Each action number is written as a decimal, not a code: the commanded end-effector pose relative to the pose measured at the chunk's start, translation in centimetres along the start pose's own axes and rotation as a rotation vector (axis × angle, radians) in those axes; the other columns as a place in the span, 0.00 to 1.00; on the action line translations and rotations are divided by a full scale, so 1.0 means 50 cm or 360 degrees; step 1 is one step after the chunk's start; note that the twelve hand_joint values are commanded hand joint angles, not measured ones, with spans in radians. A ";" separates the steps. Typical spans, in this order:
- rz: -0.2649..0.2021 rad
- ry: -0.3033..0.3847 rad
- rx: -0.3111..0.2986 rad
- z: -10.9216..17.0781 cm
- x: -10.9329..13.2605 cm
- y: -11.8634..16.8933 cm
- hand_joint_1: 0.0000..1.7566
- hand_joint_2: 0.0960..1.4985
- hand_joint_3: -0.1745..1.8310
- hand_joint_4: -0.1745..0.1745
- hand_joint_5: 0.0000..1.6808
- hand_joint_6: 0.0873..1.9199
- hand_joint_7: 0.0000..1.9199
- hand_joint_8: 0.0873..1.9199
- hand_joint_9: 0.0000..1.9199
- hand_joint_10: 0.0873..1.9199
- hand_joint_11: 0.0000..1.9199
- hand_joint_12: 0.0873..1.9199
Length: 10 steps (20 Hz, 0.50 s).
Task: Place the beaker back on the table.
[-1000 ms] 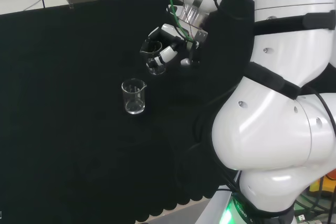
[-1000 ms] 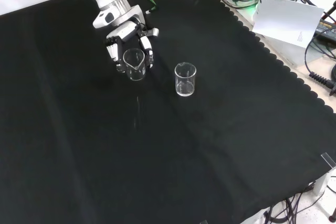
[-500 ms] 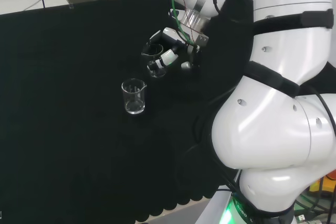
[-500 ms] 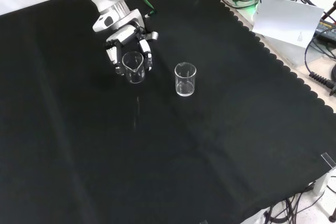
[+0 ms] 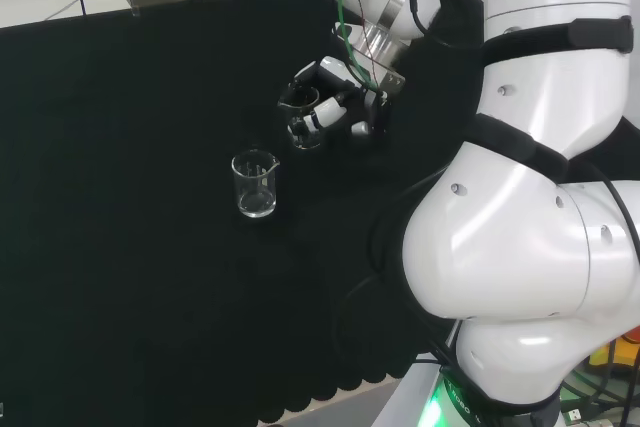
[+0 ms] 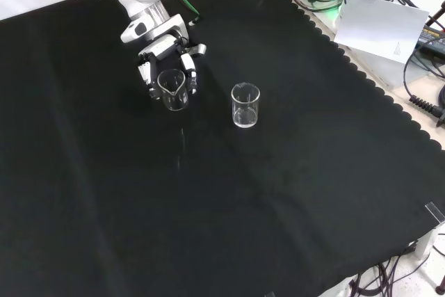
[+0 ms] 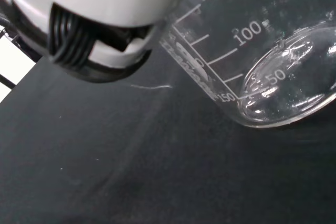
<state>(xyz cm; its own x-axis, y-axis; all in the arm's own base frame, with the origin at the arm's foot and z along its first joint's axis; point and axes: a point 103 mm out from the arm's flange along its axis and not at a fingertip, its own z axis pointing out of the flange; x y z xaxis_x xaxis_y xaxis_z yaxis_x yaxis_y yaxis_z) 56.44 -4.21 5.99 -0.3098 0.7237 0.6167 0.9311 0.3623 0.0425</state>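
Glass, clear and marked with measuring lines, forms the beaker (image 6: 173, 90) that the hand (image 6: 165, 52) holds at the upper left of the front view; black and white fingers (image 6: 188, 78) curl round its sides, so it is gripped rather than pushed; in the wrist view the beaker (image 7: 262, 61) shows its round base just over the black cloth (image 7: 131, 171), though whether it touches I cannot tell; to the right in the front view a second beaker (image 6: 245, 106) stands upright and apart on the cloth; in the head view that second beaker (image 5: 255, 185) stands lower left of the hand (image 5: 335, 107).
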 end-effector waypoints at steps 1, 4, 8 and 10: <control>0.0013 0.0018 -0.0004 0.005 -0.010 -0.005 0.74 0.42 0.41 0.00 0.71 0.38 0.65 0.37 0.81 0.22 0.71 0.31; 0.0014 0.0011 0.0005 0.007 -0.011 -0.004 0.74 0.42 0.41 0.00 0.71 0.38 0.65 0.37 0.81 0.22 0.71 0.32; 0.0023 -0.0022 0.0016 0.013 -0.012 -0.004 0.74 0.42 0.40 0.00 0.71 0.38 0.65 0.37 0.81 0.21 0.71 0.32; 0.0029 -0.0044 0.0008 0.016 -0.012 -0.004 0.74 0.39 0.43 0.07 0.71 0.38 0.68 0.35 0.80 0.21 0.71 0.32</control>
<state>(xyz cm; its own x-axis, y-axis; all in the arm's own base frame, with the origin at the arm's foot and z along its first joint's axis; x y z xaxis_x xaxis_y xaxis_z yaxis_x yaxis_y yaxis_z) 56.44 -4.36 5.25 -0.3019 0.7327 0.6099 0.9331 0.3581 0.0316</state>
